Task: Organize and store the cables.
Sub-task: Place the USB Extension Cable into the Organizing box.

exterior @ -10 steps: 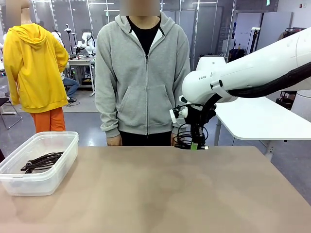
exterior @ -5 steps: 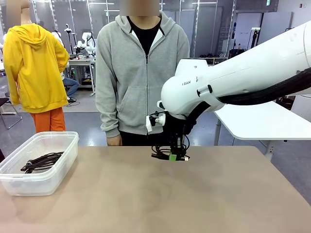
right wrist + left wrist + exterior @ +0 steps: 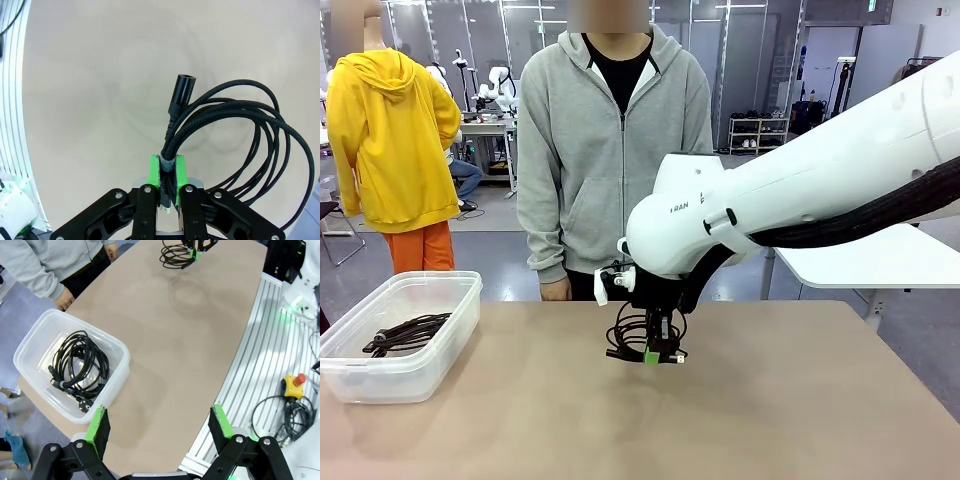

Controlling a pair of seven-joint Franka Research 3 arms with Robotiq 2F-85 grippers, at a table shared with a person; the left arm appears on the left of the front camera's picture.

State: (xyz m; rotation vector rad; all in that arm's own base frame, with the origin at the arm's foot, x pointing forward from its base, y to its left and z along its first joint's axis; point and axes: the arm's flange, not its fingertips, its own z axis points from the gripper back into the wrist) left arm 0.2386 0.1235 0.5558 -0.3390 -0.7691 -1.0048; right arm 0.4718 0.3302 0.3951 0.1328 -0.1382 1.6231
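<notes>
My right gripper (image 3: 655, 352) (image 3: 167, 172) is shut on a coiled black cable (image 3: 638, 332) (image 3: 235, 125) and holds it just above the middle of the table; the same cable (image 3: 176, 253) shows far off in the left wrist view. Its loop hangs from the green pads, and one plug (image 3: 181, 90) sticks out. More coiled black cables (image 3: 408, 333) (image 3: 77, 369) lie in the clear plastic bin (image 3: 430, 372) (image 3: 119, 371) at the table's left end. My left gripper (image 3: 159, 426) is open high above the table's near edge, beside the bin, with nothing between its fingers.
A person in a grey hoodie (image 3: 610, 150) stands at the far edge with hands hanging at the sides. Bare tabletop (image 3: 520, 420) lies between the held cable and the bin. A white table (image 3: 860, 250) stands to the right.
My right arm has swung left toward the table's middle, carrying the cable toward the bin side. The bin and the person have not moved.
</notes>
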